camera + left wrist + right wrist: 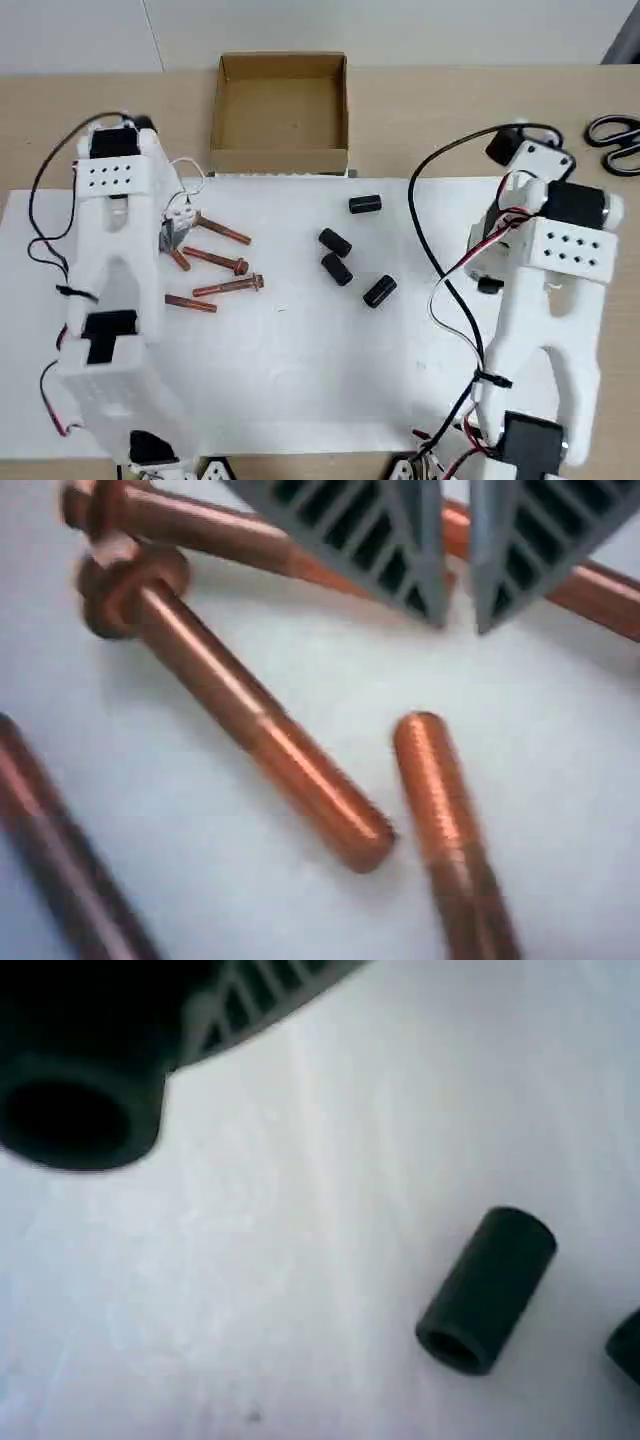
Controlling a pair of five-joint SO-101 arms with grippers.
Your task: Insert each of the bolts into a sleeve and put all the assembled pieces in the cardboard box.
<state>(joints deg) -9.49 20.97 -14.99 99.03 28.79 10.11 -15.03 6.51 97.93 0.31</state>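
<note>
Several copper bolts lie loose on the white sheet at the left. My left gripper hangs low over them. In the left wrist view its grey fingers are open by a narrow gap just above one bolt that runs crosswise behind them; another bolt lies close by. Black sleeves are scattered mid-sheet. My right gripper at the right is shut on a black sleeve, with a loose sleeve lying beyond it. The cardboard box stands empty at the back.
Scissors lie at the far right on the wooden table. The white sheet has open room across its front half. Cables trail beside both arms.
</note>
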